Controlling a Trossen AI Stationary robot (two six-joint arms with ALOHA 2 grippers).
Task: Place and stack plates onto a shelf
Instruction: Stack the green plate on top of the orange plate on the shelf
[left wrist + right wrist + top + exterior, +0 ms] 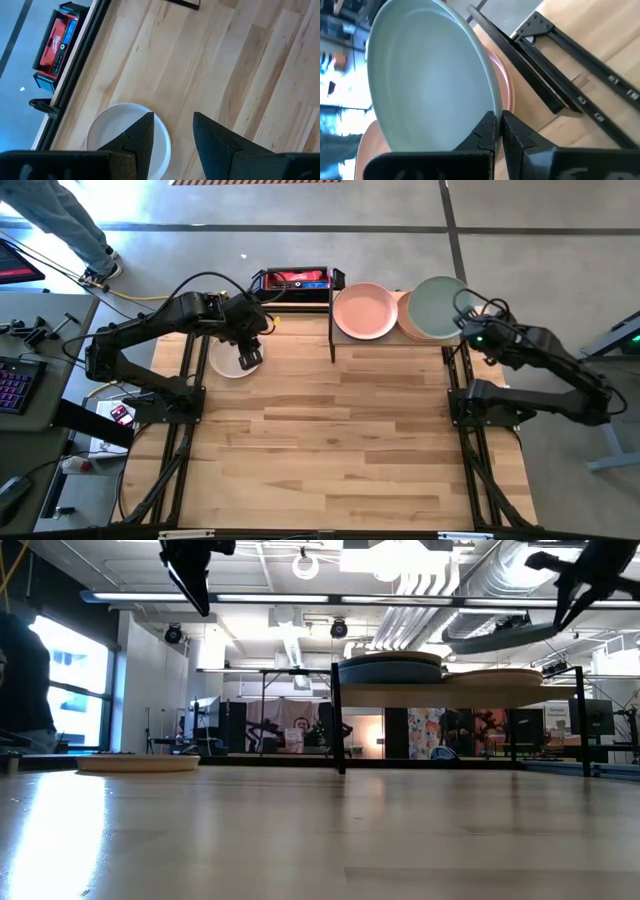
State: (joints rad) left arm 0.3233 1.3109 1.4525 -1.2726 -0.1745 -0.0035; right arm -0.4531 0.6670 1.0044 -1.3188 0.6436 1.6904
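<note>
Step in hand: stacking on the shelf, judged to be at the point of set-down.

Right gripper: positioned at the far right of the table, over the right half of the shelf. Its fingers are pinched almost together on the near rim of a sage green plate, as the right wrist view confirms. The low view shows this plate tilted and held clear above the orange-tan plate that lies on the shelf; it is not yet resting.

Shelf contents: a pale pink plate tops the left stack, with a blue plate visible beneath it in the low view. The orange-tan plate occupies the right side, partly covered from above by the held plate.

Left gripper: hangs above the far left of the table, over the near edge of a cream plate. Its fingers are spread apart and hold nothing. The cream plate lies flat on the tabletop, well apart from the shelf.

Next move, as judged: the right arm needs to level the sage green plate, lower it squarely onto the orange-tan plate and only then release. A tilted release risks the plate sliding off the stack. The cream plate remains to be collected.
</note>
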